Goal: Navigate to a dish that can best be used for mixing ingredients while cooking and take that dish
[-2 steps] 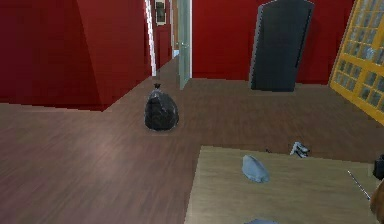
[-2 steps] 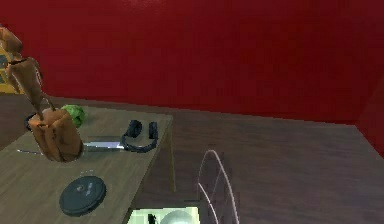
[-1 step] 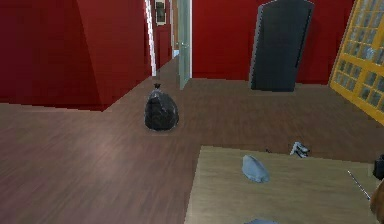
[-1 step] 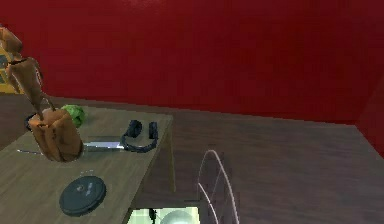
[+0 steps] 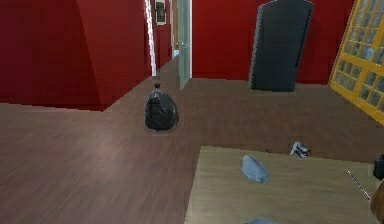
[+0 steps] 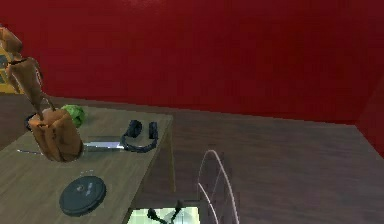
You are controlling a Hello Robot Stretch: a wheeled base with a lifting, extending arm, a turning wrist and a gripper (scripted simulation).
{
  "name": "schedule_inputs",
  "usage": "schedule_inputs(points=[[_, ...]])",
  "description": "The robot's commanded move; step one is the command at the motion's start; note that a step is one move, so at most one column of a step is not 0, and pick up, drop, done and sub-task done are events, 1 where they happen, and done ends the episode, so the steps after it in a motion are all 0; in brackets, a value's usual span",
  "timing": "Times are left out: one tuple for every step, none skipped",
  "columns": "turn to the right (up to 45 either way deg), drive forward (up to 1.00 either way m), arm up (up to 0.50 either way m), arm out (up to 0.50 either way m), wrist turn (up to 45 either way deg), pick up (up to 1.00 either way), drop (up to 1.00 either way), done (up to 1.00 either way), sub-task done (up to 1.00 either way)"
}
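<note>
Surface (image 6: 25, 175), arm side view's left: brown figure on a bulky base; green lump (image 6: 72, 112) behind it; dark round dish (image 6: 83, 195), likely the task's, lying flat near the close edge; wire chair (image 6: 215, 190) beside the surface. The dish lies left of the arm's reach line, so a short drive ahead looks needed. Fingers: state cannot be told.

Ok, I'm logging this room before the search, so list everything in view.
bin bag: one, black, floor by the red wall's corner
door: one, white, ajar behind the bag
tall appliance: one, dark grey, far wall
table: one, tan, arm side view's left
figure: one, brown, on the table
leafy thing: one, green, behind the figure
round disc: one, dark, table's near part
chair: one, pale wire, beside the table
</note>
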Motion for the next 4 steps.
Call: schedule_inputs(points=[[0.0,0.00,-0.30,0.00,0.0,0.00,0.00,0.00,0.00],[0.0,0.00,0.00,0.00,0.0,1.00,0.00,0.00,0.00],[0.0,0.00,0.10,0.00,0.0,0.00,0.00,0.00,0.00],[0.0,0.00,0.00,0.00,0.0,0.00,0.00,1.00,0.00]])
